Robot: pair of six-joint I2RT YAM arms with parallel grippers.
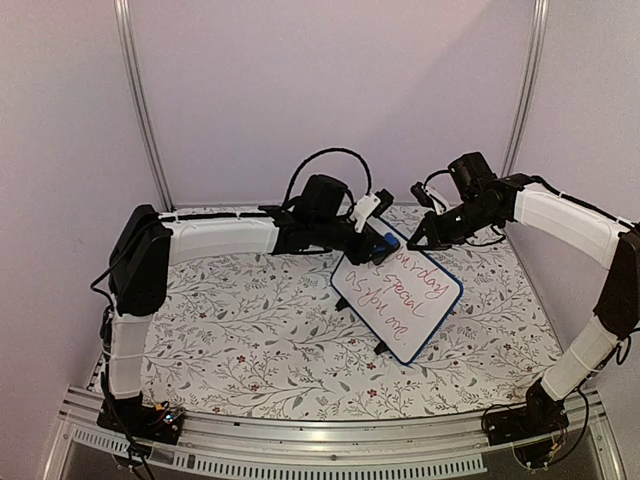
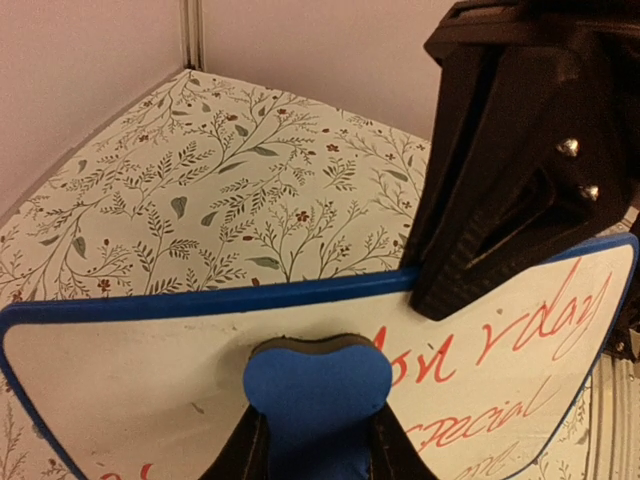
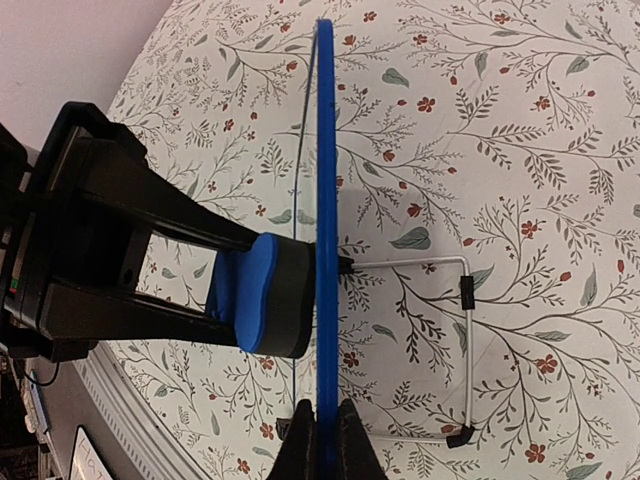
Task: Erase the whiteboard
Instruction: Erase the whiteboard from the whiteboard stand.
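Over the far middle of the flowered table point(image 1: 250, 330), we see the whiteboard point(image 1: 400, 300) held at a tilt, red handwriting point(image 2: 520, 340) across its face. The right gripper point(image 3: 322, 432) is pinched tight on the board's blue frame along its top edge. The left gripper point(image 2: 318, 452) is clamped around a blue eraser point(image 2: 318, 385), which presses flat against the board's face, just below that same edge.

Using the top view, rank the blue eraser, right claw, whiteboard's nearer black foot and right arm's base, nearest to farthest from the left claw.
1. Blue eraser: held in the left claw.
2. Right claw: just right, gripping the whiteboard.
3. Nearer black foot: at the board's near edge.
4. Right arm's base: near-right corner.
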